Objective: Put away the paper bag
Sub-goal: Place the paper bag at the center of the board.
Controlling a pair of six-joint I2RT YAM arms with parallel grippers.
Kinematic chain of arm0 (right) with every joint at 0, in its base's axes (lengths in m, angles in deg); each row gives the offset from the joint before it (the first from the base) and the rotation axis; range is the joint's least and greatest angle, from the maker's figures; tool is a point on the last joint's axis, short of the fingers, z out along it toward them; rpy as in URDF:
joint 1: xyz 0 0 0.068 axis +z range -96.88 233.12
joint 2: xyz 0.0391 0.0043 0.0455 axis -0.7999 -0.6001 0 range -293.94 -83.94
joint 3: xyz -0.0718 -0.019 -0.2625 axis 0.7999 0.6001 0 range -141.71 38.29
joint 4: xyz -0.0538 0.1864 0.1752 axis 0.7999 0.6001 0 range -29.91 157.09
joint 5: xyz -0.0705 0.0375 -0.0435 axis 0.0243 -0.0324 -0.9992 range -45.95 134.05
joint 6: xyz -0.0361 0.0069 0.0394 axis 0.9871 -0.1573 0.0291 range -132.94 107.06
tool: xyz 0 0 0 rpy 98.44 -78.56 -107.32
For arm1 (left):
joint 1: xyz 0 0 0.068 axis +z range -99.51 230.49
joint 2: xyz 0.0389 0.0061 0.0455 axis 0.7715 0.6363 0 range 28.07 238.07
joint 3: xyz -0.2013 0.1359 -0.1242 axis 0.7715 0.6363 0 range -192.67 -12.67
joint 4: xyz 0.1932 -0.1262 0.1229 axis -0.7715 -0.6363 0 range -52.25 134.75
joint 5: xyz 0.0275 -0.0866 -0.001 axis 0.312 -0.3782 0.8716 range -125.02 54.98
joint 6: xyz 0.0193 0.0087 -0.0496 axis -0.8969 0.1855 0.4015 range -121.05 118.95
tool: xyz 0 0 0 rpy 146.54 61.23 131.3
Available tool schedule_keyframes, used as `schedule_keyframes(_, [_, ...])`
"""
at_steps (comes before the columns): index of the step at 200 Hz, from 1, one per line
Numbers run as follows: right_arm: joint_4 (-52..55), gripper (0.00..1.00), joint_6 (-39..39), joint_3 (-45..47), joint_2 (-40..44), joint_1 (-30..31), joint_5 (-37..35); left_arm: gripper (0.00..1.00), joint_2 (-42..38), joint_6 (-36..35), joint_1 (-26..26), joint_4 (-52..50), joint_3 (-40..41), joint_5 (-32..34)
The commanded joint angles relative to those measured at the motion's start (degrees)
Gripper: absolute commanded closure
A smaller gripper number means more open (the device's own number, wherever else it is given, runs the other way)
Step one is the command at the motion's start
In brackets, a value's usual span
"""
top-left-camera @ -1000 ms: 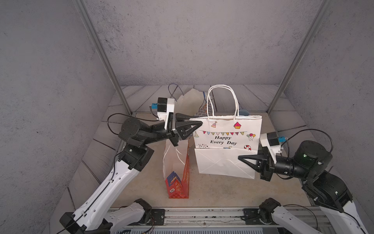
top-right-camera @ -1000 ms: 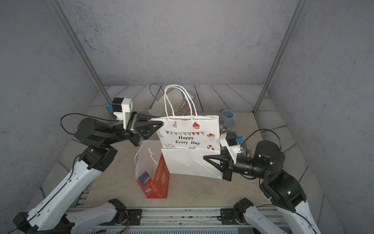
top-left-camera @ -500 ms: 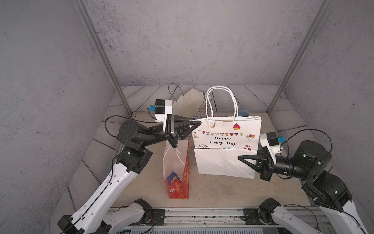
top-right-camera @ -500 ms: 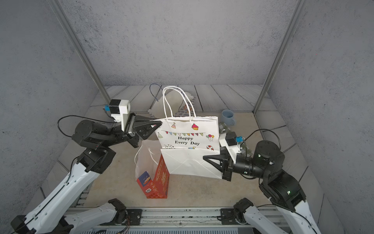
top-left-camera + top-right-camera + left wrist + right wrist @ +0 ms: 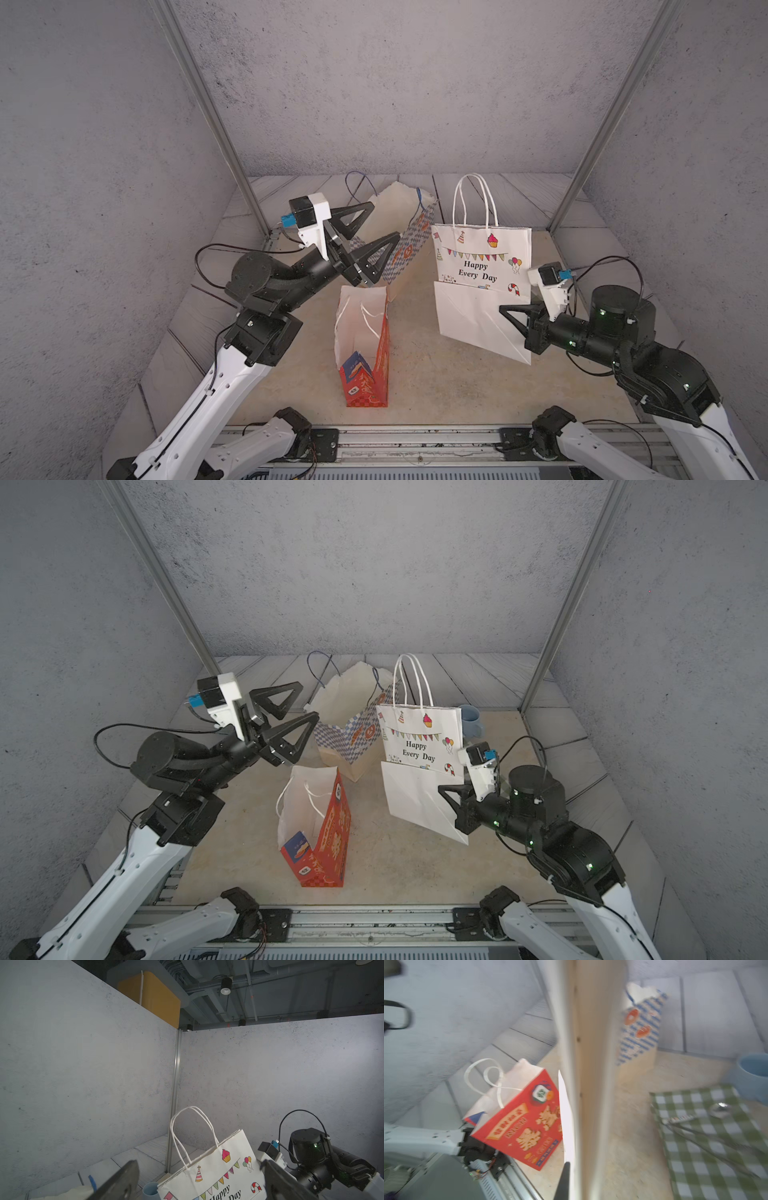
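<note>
Above the worktop, right of the middle, the white paper bag [image 5: 482, 257] is held upright and flat, its bottom flap folded up against the front. The right gripper [image 5: 513, 318] is pressed together on that flap's lower right edge, pinching the paper. The left gripper [image 5: 385, 219] hangs spread wide near the checked bag [image 5: 409, 249], touching nothing. Folding looks finished and stowing is in hand. Next, the flat bag needs setting down on the worktop, right of the red bag [image 5: 365, 374], while the left gripper stays clear.
</note>
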Motion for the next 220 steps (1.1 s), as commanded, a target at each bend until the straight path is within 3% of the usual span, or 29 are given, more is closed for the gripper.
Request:
schedule_keyframes(1, [8.5,1.0,-5.3,1.8,-2.5,0.0,-14.3,0.05,-1.7,-3.3,0.2,-1.8,-0.7,11.6])
schedule_keyframes(21, [11.6,1.0,-8.0,3.1,-6.4,0.0,-12.9,0.06,-2.7,-4.1,0.2,-3.5,0.5,18.1])
schedule_keyframes(77, [7.2,1.0,-11.5,7.6,-17.1,0.0,6.2,0.08,-5.5,-2.7,0.2,-5.2,3.6,26.9])
schedule_keyframes(121, [-11.5,0.99,-21.7,18.3,-19.4,-0.1,16.4,0.08,-5.6,-1.1,0.2,-4.9,4.5,27.7])
schedule_keyframes(148, [-19.5,0.99,-25.2,23.5,-22.0,-0.4,18.5,0.08,-5.2,-0.3,0.2,-4.5,4.6,27.5])
schedule_keyframes(185, [-24.8,0.98,-24.1,29.5,-23.3,-3.1,21.1,0.08,-4.9,0.2,0.2,-4.3,4.4,26.9])
schedule_keyframes(220, [-27.8,0.95,-20.4,35.6,-23.6,-10.4,30.0,0.1,-5.5,1.7,0.2,-3.9,4.9,28.3])
